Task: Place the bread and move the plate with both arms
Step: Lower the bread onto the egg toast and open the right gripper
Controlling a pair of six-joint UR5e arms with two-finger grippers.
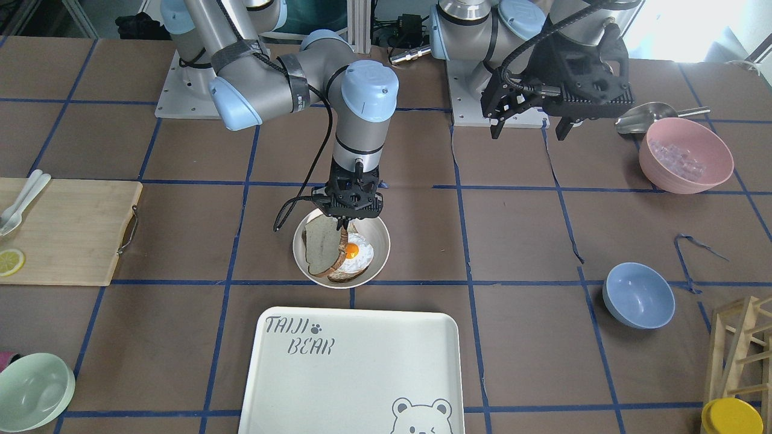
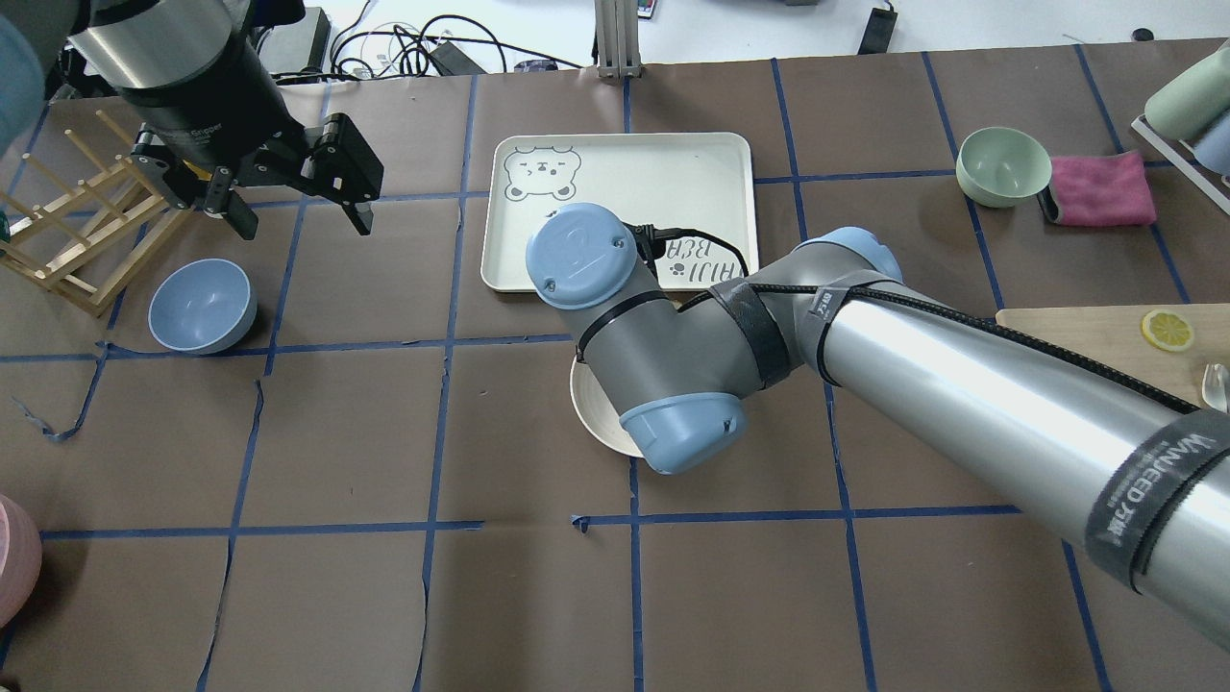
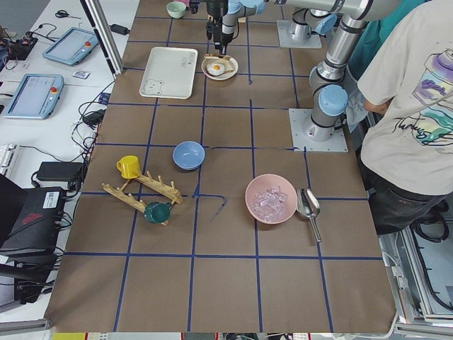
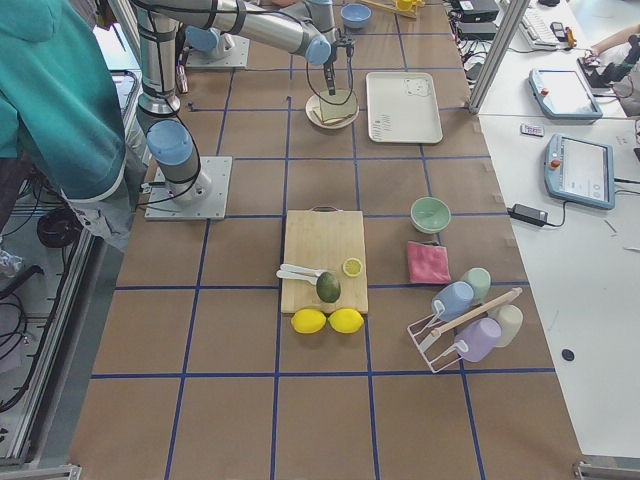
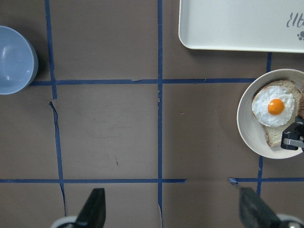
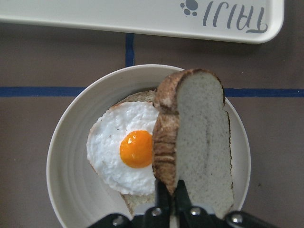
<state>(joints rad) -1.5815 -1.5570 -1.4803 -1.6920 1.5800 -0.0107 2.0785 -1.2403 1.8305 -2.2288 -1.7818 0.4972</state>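
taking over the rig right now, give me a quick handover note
Right gripper: shut on the plain pale slice of bread with brown crust, holding it on edge above the round cream-white plate.
Left gripper: open, empty, above the brown table, away from the plate.
Plate: beside the white rectangular bear tray, already carrying the slice of toast topped with a fried egg.
Done: bread picked up and over the plate.
Left: lay the bread down, release, then move the plate with both arms.

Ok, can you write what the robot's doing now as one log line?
right gripper: shut on bread, held on edge over plate | plate: egg toast inside | left gripper: open, empty, away from plate
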